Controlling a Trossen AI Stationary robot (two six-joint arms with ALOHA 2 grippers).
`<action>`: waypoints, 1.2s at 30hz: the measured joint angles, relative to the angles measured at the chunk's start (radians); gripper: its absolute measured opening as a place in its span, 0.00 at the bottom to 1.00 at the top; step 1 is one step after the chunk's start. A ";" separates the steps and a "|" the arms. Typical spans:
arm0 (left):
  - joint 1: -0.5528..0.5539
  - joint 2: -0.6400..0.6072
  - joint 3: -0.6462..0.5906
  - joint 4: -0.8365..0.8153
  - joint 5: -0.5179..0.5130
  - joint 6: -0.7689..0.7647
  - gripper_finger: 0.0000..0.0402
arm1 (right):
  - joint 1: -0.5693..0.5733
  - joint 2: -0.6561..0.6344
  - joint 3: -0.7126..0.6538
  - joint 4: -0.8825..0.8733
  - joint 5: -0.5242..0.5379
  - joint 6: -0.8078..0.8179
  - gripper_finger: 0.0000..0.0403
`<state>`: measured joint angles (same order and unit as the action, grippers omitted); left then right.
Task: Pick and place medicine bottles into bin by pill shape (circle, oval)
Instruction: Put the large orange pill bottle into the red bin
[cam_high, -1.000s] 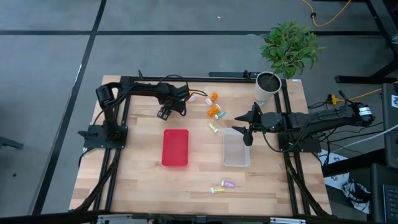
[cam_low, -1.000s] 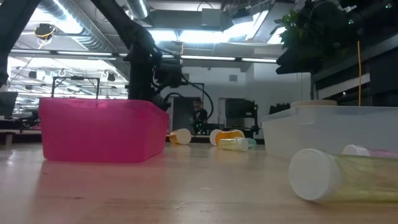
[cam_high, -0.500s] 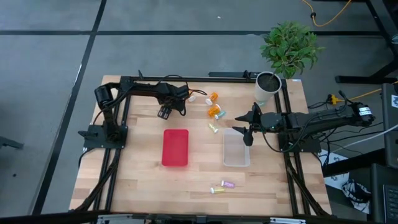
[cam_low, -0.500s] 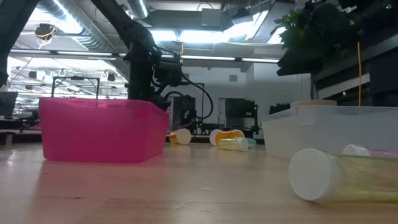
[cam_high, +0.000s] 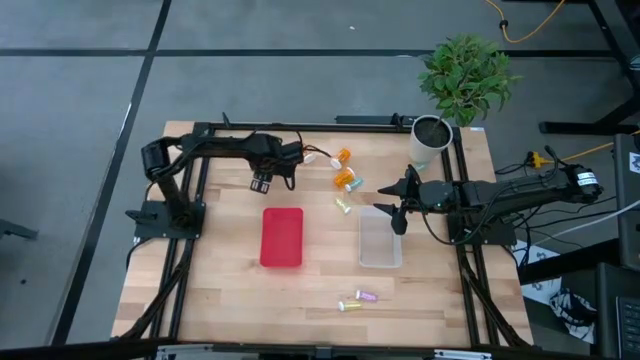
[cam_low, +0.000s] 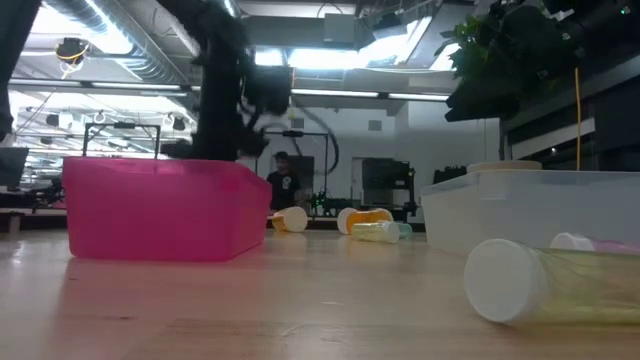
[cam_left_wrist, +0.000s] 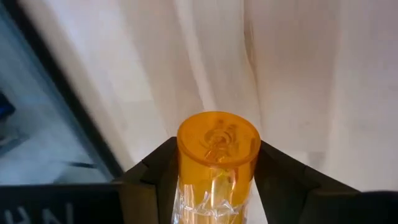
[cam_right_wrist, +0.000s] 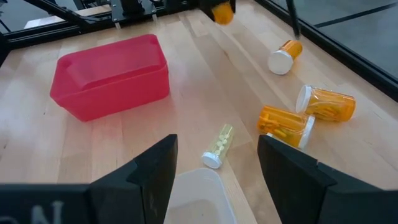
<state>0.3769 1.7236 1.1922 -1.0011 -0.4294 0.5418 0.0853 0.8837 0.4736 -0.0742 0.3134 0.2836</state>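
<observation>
My left gripper (cam_high: 263, 181) hangs over the far left of the table, beyond the red bin (cam_high: 281, 237), shut on a translucent orange bottle (cam_left_wrist: 217, 155). My right gripper (cam_high: 397, 207) hangs open and empty over the far end of the clear bin (cam_high: 380, 243). Orange bottles with white caps (cam_high: 343, 156) (cam_high: 346, 179) and a small yellow-green one (cam_high: 343, 205) lie on their sides between the arms. Two pastel bottles (cam_high: 359, 300) lie near the front edge. My left gripper pinches the orange bottle's round wall (cam_left_wrist: 214, 186) between its two fingers (cam_left_wrist: 155, 177), which come from above and point down. The bottle lies across the fingers, its closed orange end (cam_left_wrist: 217, 138) sticking out sideways, facing the wrist camera. It is lifted clear. Its cap end is hidden.
A potted plant in a white pot (cam_high: 432, 135) stands at the far right corner. Black frame rails (cam_high: 190, 230) run along the table's sides. Bare wood lies between the two bins (cam_high: 330, 250) and along the near half of the table.
My left gripper has closed on the orange bottle and lifted it clear of the table.
</observation>
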 joint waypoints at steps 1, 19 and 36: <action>-0.018 -0.018 0.016 -0.024 0.004 -0.034 0.41 | 0.000 0.000 0.000 0.000 0.000 0.000 0.56; -0.430 -0.139 0.205 0.002 0.317 -0.514 0.43 | 0.000 0.000 0.000 0.003 0.000 0.003 0.56; -0.551 -0.139 0.205 0.019 0.262 -0.645 0.46 | 0.000 0.000 0.000 0.002 0.000 0.003 0.56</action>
<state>-0.1741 1.5848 1.3968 -0.9821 -0.1673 -0.1028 0.0856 0.8833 0.4736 -0.0723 0.3138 0.2867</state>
